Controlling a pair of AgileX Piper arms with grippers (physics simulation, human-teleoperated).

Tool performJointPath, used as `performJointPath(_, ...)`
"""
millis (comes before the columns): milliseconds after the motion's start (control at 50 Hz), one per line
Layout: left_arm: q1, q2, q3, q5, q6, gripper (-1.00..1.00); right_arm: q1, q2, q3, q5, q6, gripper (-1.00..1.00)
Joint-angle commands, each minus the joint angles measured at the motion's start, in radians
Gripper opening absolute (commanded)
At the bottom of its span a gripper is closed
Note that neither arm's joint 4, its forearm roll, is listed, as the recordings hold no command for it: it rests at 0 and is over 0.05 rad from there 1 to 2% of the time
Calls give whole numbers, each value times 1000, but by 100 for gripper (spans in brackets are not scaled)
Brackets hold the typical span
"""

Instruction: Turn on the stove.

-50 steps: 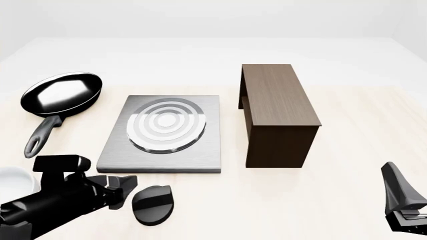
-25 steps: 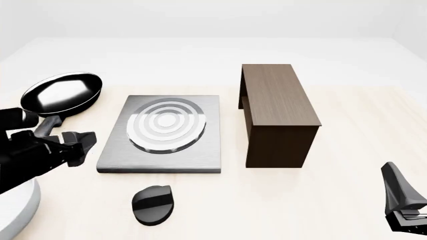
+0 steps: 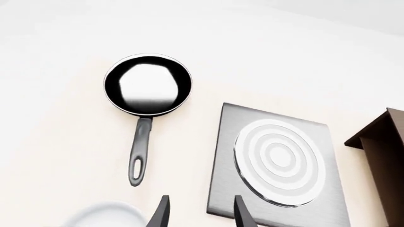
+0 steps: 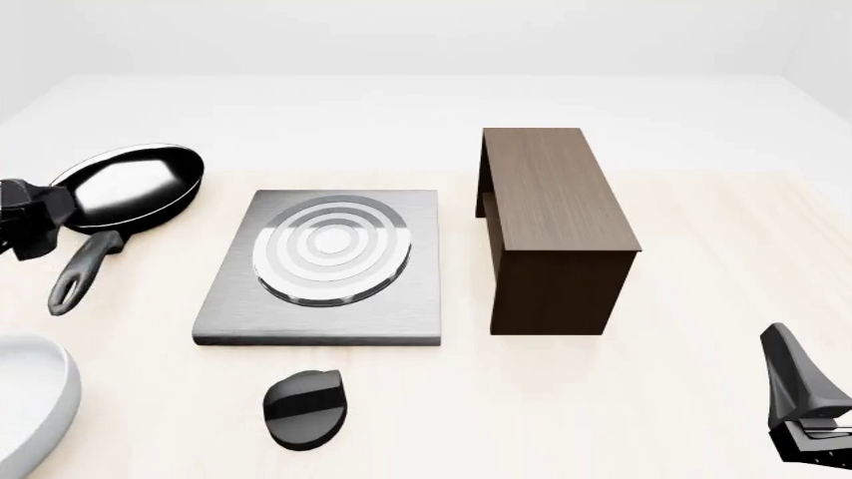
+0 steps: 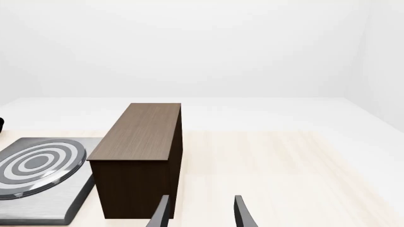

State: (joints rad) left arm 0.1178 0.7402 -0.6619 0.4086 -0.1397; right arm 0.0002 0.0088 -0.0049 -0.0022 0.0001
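Observation:
The stove (image 4: 326, 289) is a flat grey metal slab with a ringed burner (image 4: 330, 247), left of the table's middle. Its separate black ridged knob (image 4: 303, 407) lies on the table just in front of the slab. My left gripper (image 4: 38, 222) is at the far left edge, beside the frying pan, well away from the knob. In the left wrist view the left gripper (image 3: 200, 215) is open and empty, high above the table. My right gripper (image 4: 805, 414) is at the front right; in its wrist view the right gripper (image 5: 200, 215) is open and empty. The knob shows in neither wrist view.
A black frying pan (image 4: 127, 188) lies left of the stove, handle toward me. A dark brown wooden cabinet (image 4: 553, 225) stands right of the stove. A white bowl's rim (image 4: 47, 404) shows at the front left corner.
My left arm has pulled away from the knob, rising and swinging back to the far left beside the pan. The knob lies where it was. The right arm has not moved.

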Motion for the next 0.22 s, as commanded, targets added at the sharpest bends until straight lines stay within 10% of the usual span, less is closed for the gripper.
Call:
performJointPath(20,113,-119,-69,109,-5,100,-1,-1,1,0,0,100)
performJointPath(220,164,-114,-107,122,12,100,0,-1,1,0,0,100)
